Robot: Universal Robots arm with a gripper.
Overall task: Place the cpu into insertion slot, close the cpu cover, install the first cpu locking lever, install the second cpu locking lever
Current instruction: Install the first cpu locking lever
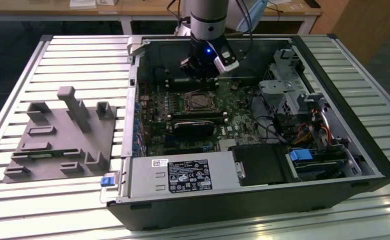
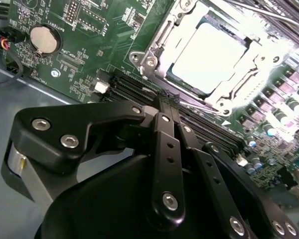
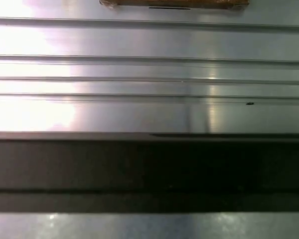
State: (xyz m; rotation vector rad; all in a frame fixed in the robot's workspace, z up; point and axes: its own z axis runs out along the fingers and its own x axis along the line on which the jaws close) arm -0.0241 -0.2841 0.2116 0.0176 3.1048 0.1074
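The cpu, a flat square with a bright silver top, lies in the insertion slot on the green motherboard. The cpu cover, a silvery frame, lies flat around it. Thin silvery lever rods run along the socket's edge; I cannot tell whether they are latched. My gripper hovers beside the socket with its black fingers pressed together and nothing between them. In the exterior view the gripper hangs just behind the socket, inside the open computer case.
Long black memory slots and a black heatsink block lie close to the socket. Drive cages and cables fill the case on the exterior view's right. A grey fixture sits on the slatted metal table.
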